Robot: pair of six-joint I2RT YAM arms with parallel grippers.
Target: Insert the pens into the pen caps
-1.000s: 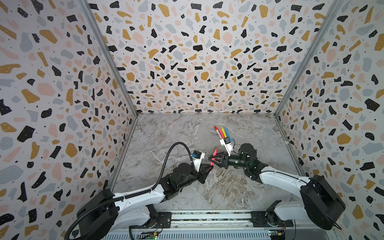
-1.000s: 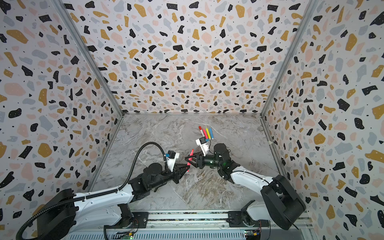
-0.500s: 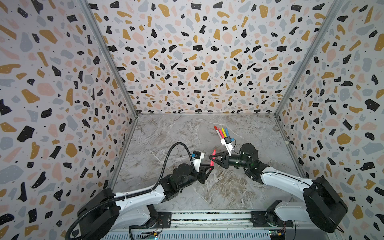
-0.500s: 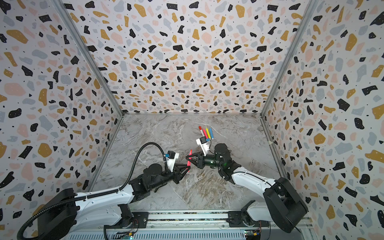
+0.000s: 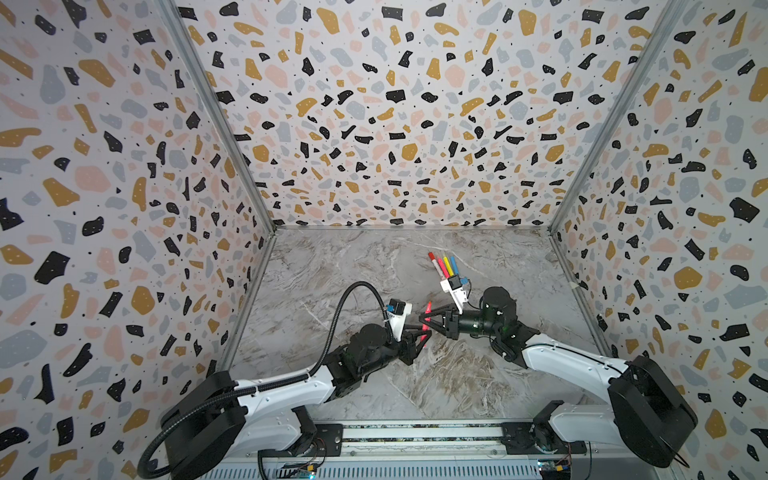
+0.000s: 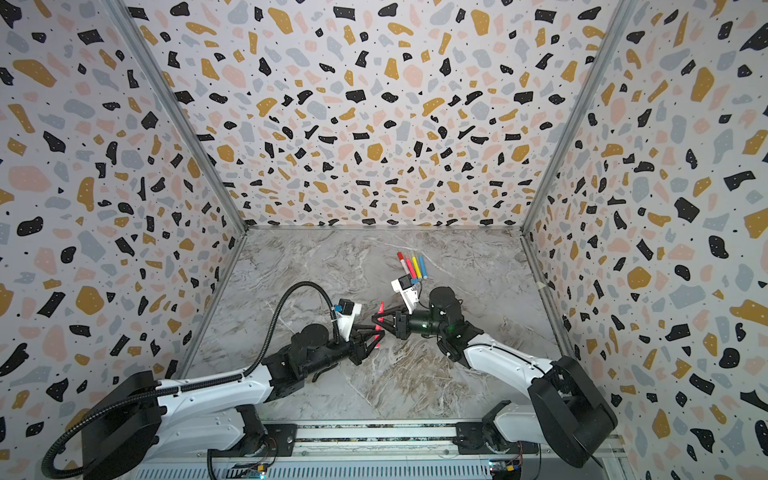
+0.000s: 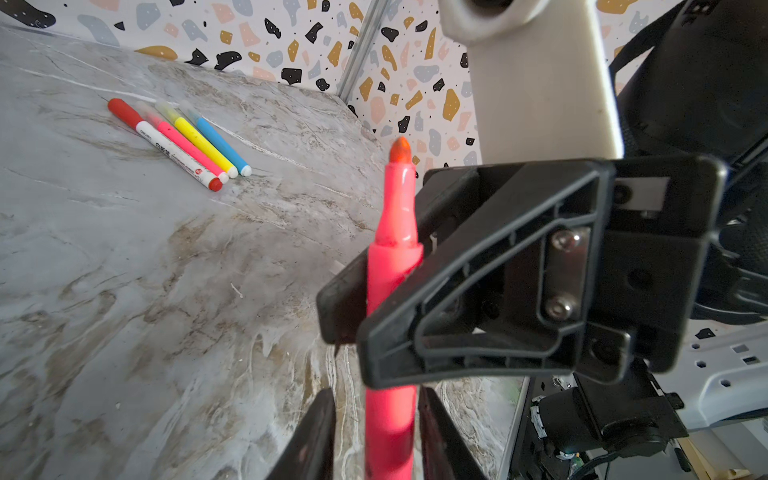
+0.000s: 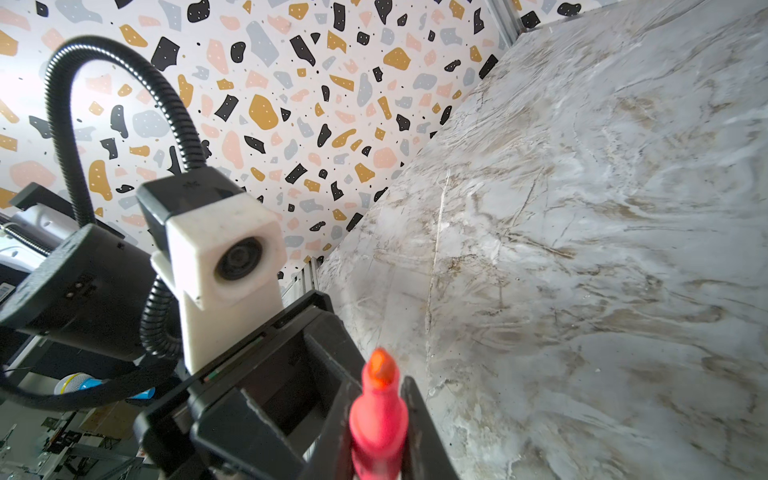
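2 grippers meet about the middle of the counter [image 5: 332, 270], coming in from opposite sides until they are almost tip to tip. Between them stands 1 neon pink pen [image 7: 392, 216], close to upright, its bare orange-tinted tip pointing up. The right gripper [image 7: 353, 328] is clenched on the pen's barrel just below the tapered neck, with 1 black finger pressed against each side. The left gripper [image 7: 376, 399] sits lower on the same pen. From its wrist view its 2 fingers straddle the barrel loosely, and a strip of counter shows between 1 finger and the pen, so it looks released rather than gripping. Whether the pen's lower end touches the counter I cannot tell, since the grippers hide it. 4 more pens lie side by side in a tight row between the middle and the back edge, a little toward the right edge and apart from the grippers' tips. They are a white pen [image 7: 174, 151] with a red cap [image 7: 124, 112] on its far end, then a pink pen [image 7: 187, 147], a yellow pen [image 7: 203, 145] and a blue pen [image 7: 222, 145]. In both top views the near ends of that row sit just beside the camera on the right arm's wrist.
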